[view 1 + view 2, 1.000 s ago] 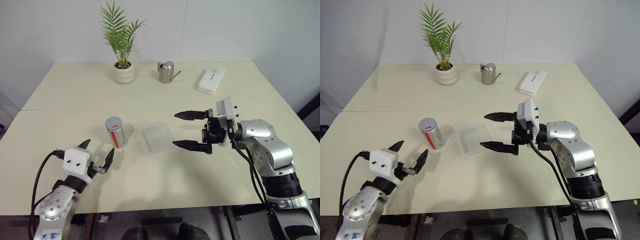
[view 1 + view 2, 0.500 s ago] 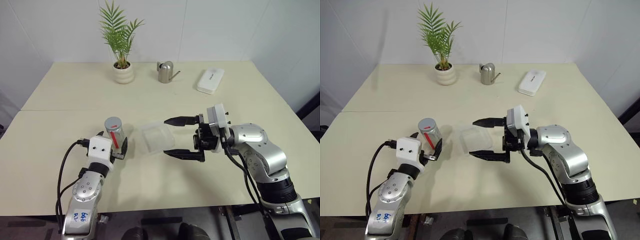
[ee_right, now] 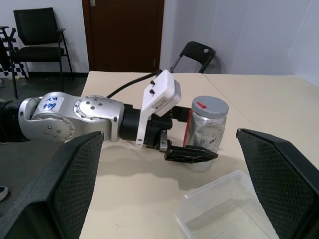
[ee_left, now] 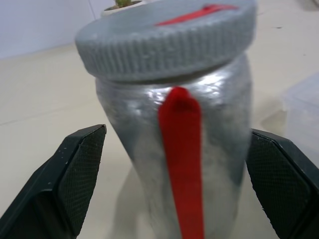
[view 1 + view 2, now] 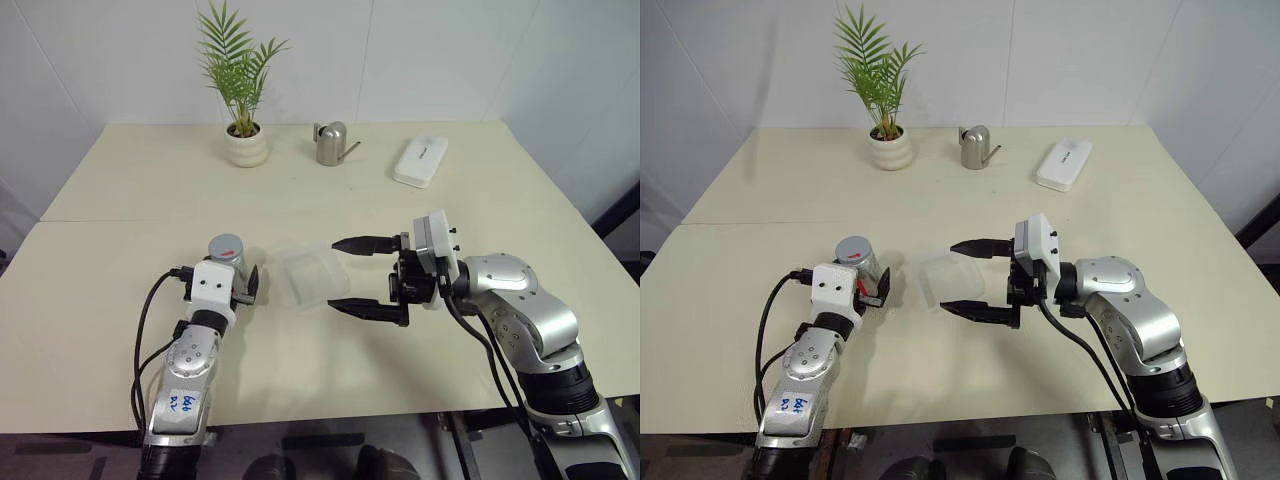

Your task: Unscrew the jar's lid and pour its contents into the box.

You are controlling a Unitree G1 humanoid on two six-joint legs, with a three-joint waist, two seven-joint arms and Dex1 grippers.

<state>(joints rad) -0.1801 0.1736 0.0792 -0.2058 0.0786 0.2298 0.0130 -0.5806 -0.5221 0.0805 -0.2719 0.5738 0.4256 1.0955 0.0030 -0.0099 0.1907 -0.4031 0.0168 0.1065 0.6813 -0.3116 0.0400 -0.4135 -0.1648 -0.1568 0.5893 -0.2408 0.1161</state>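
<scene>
While the left gripper point(image 4: 174, 149) is straddling the jar point(image 5: 229, 262) near the tabletop's point(image 5: 120, 190) front-left, spread and not yet clamping, a careless squeeze is risking tipping it toward the box point(image 5: 310, 276) beside the spread right gripper point(image 5: 355, 272), with white walls point(image 5: 100, 50) standing behind.

Bright even light, soft shadows, left wrist view blurred

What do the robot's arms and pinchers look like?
Both arms are shiny silver metal with rounded joints. Each ends in a white block carrying two black pointed fingers with bumpy pads: the left gripper and the right gripper. Black cables loop beside both arms. The left arm has a white sticker with blue writing.
</scene>
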